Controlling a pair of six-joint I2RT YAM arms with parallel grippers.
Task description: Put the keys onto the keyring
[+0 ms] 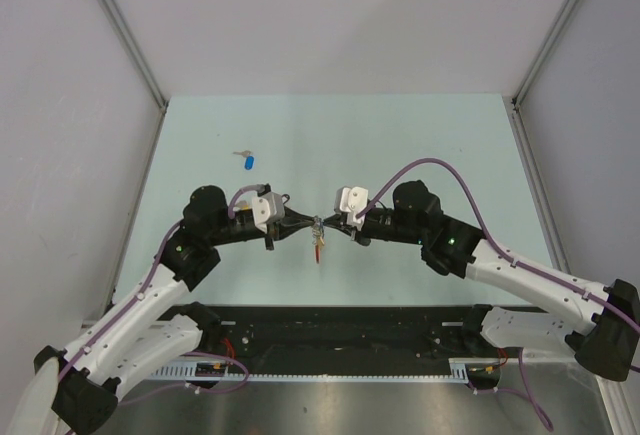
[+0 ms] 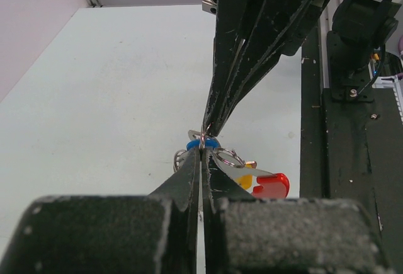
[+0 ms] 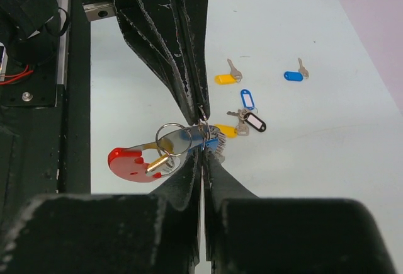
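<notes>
The keyring hangs above the table centre as a bunch: a red plastic piece (image 3: 129,164), silvery metal and wire loops (image 3: 169,137), with a blue tag (image 2: 203,143) and a yellow tag (image 2: 245,181) on it. My left gripper (image 2: 201,152) and right gripper (image 3: 203,153) meet tip to tip (image 1: 317,223), each shut on a thin wire loop of the bunch. Loose keys lie on the table: a yellow-tagged one (image 3: 223,79), a blue-tagged one (image 3: 293,75), and a cluster with blue and black tags (image 3: 250,118). The top view shows only one blue-tagged key (image 1: 249,161).
A black rail (image 1: 340,327) with wiring runs along the table's near edge behind both arm bases. Grey walls close in the pale table (image 1: 420,145) at left, right and back.
</notes>
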